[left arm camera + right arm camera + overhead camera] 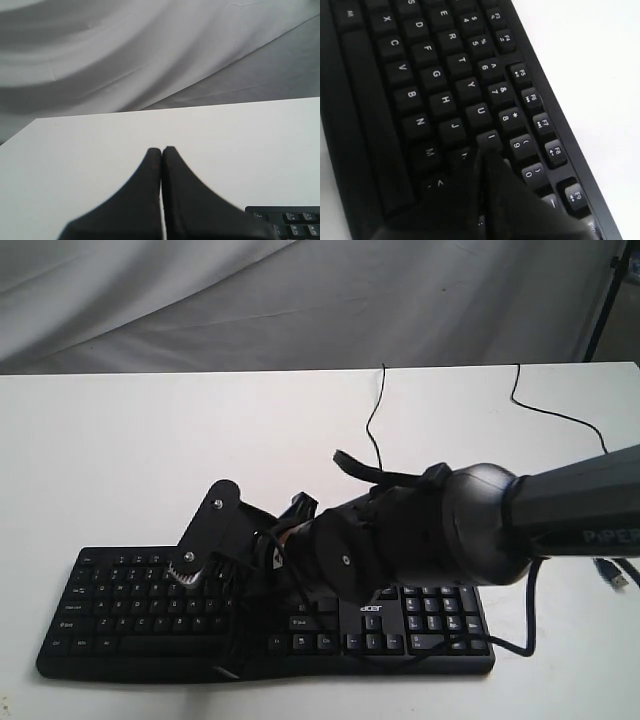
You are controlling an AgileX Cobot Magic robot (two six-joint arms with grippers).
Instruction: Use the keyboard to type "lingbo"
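Note:
The black keyboard [130, 615] lies along the near edge of the white table, its acer logo [371, 606] showing beside the number pad. My right gripper [484, 152] is shut and empty, its tips low over the keys at the near edge of the I key [491, 137], with K just beside it. In the exterior view the right arm [420, 535] reaches across the keyboard's middle and hides the keys there. Away from the keys, my left gripper [161, 149] is shut and empty over bare table; only the keyboard's corner [292, 220] shows in that view.
The keyboard's thin black cable [372, 420] runs toward the table's far edge. A second black cable [555, 415] crosses the right side, ending in a black and silver-grey plug [612, 575]. A grey cloth backdrop [300, 300] hangs behind the table.

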